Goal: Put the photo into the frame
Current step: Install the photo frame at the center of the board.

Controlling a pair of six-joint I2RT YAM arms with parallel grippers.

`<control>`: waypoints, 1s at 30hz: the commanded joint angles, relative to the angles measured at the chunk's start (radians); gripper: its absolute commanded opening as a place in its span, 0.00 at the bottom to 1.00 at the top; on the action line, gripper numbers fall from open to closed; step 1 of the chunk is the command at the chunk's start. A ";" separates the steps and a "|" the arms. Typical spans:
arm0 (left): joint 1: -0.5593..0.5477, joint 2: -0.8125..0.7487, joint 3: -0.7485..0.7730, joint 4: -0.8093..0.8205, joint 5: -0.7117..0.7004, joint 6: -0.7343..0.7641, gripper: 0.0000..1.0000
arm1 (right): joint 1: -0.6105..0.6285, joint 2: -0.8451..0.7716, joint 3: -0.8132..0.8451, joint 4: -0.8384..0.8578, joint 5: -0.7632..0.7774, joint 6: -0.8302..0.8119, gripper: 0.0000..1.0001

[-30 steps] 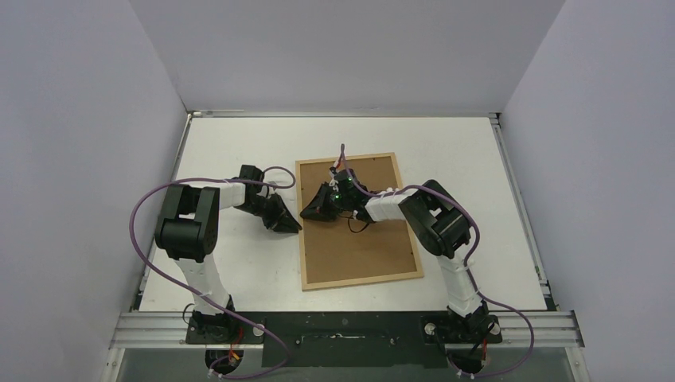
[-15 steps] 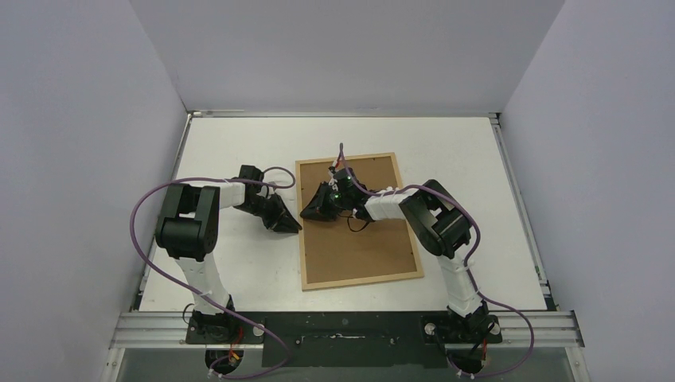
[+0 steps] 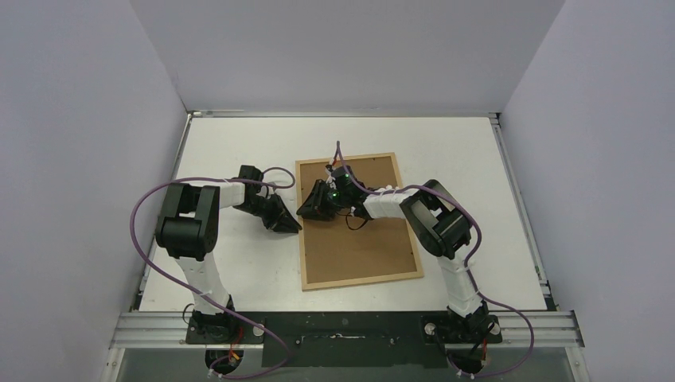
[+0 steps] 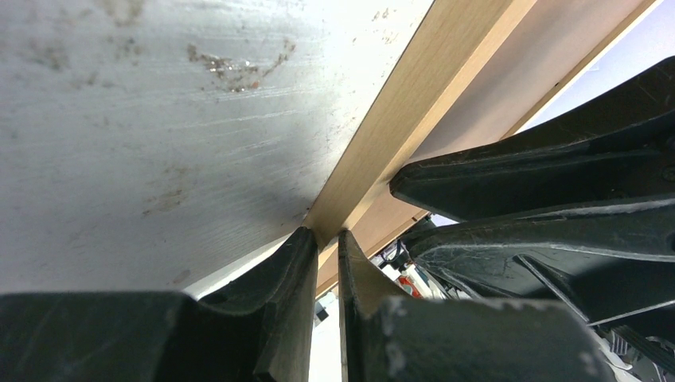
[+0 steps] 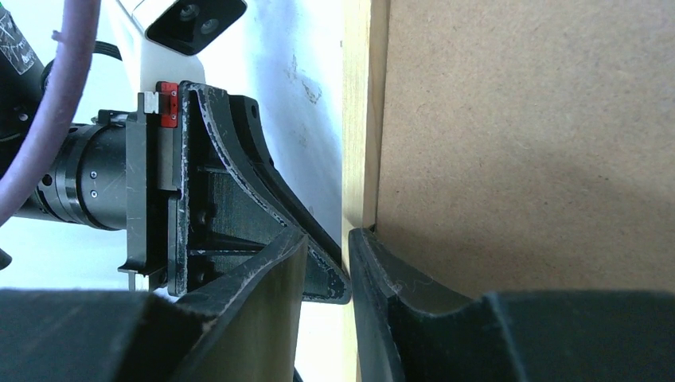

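My left gripper [image 4: 321, 239] has its two fingers almost together. The thin wood edge of the frame [image 4: 398, 111] runs right into the slit between them, so I think it has a small pinch on that edge. My right gripper [image 5: 328, 255] is a little open and holds nothing. One of its fingers is over the brown board [image 5: 517, 143], the other hangs out past the wood edge, and the edge sits under the gap. The two grippers are tip to tip, just beside each other, at the same spot on the frame's left long side. From above, the frame lies on the table [image 3: 239, 143] with its back up, and its long side runs away from the arm bases. The left arm comes at it from the table side, and the right arm reaches over the board. I cannot see the photo anywhere; my guess is that it is under the board. The edge to work on next is right here, and both arms are just as close to it.
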State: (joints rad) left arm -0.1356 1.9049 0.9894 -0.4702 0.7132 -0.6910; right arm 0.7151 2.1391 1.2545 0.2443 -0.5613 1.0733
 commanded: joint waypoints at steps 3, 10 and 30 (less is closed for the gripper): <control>0.011 0.074 -0.030 -0.038 -0.316 0.072 0.12 | 0.007 0.048 -0.044 -0.281 0.142 -0.106 0.31; 0.014 0.077 -0.026 -0.044 -0.319 0.071 0.12 | 0.009 0.043 -0.043 -0.316 0.159 -0.145 0.31; 0.016 0.062 0.008 -0.051 -0.290 0.083 0.14 | 0.025 -0.248 -0.029 -0.277 0.271 -0.275 0.42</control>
State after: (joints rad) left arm -0.1352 1.9152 1.0172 -0.5117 0.7071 -0.6785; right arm 0.7498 1.9755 1.2610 -0.0975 -0.2283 0.8410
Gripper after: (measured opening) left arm 0.131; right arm 0.425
